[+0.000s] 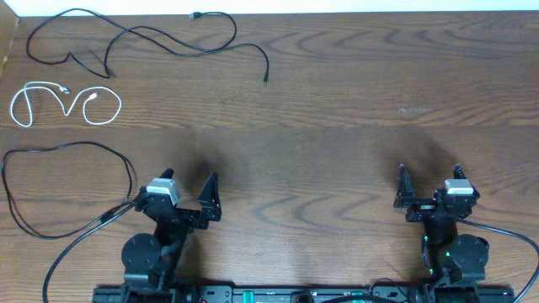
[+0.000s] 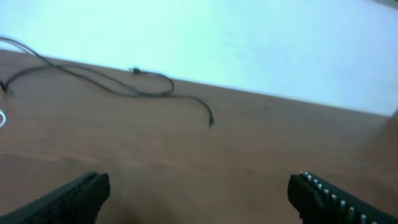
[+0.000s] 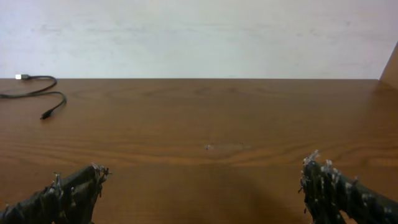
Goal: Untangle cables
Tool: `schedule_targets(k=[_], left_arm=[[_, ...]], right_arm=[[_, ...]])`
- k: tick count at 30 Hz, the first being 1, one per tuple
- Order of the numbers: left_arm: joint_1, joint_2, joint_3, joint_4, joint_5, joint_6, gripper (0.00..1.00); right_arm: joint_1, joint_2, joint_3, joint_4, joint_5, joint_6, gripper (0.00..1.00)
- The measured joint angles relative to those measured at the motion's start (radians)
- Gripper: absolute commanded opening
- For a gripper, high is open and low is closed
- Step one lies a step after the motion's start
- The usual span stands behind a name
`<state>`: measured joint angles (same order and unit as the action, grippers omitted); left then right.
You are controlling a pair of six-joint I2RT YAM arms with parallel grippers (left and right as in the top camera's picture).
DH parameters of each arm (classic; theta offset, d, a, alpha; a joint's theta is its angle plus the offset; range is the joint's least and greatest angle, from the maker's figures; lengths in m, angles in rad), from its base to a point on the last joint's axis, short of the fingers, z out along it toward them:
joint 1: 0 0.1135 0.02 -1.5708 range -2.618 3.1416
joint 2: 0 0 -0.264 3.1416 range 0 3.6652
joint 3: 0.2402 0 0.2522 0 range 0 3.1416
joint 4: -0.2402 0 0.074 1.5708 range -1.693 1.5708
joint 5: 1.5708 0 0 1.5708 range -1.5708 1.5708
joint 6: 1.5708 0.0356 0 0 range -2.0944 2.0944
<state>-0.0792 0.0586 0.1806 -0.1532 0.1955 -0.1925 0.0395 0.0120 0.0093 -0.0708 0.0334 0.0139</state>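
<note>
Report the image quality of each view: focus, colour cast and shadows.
Left wrist view: soft throughout, with a bluish cast on the wall; the black cable is smeared. Right wrist view: sharp, wood grain crisp, lighting even. Overhead view: sharp, soft dark shadows on the table ahead of the left gripper and right gripper.

Table point(image 1: 337, 109): spanning the whole overhead view, showing dark brown wood grain in long boards.
Wall point(image 3: 205, 37): rising pale and plain just behind the far table edge.
Light: falling evenly, leaving soft dim patches on the near wood.
</note>
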Motion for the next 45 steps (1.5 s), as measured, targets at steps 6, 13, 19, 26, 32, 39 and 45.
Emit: schedule_targets(k=[6, 13, 19, 26, 32, 39, 45], left_arm=[[0.001, -0.043, -0.116, 0.146, -0.033, -0.02, 0.97], [0.013, -0.048, -0.175, 0.229, -0.069, -0.022, 0.97], [0.04, -0.048, -0.175, 0.175, -0.125, 0.0, 0.97], [0.046, -0.048, -0.168, 0.132, -0.142, 0.075, 0.97], [0.046, -0.048, -0.168, 0.131, -0.143, 0.173, 0.97], [0.06, -0.048, -0.168, 0.13, -0.147, 0.22, 0.97], [0.075, -0.048, -0.167, 0.128, -0.153, 0.215, 0.97]], right_arm=[[0.0, 0.0, 0.0, 0.0, 0.0, 0.0, 0.99], [-0.001, 0.0, 0.0, 0.0, 0.0, 0.0, 0.99], [-0.001, 0.0, 0.0, 0.0, 0.0, 0.0, 0.99], [-0.001, 0.0, 0.0, 0.0, 0.0, 0.0, 0.99], [-0.001, 0.0, 0.0, 0.0, 0.0, 0.0, 0.99], [-0.001, 0.0, 0.0, 0.0, 0.0, 0.0, 0.99], [-0.001, 0.0, 0.0, 0.0, 0.0, 0.0, 0.99]])
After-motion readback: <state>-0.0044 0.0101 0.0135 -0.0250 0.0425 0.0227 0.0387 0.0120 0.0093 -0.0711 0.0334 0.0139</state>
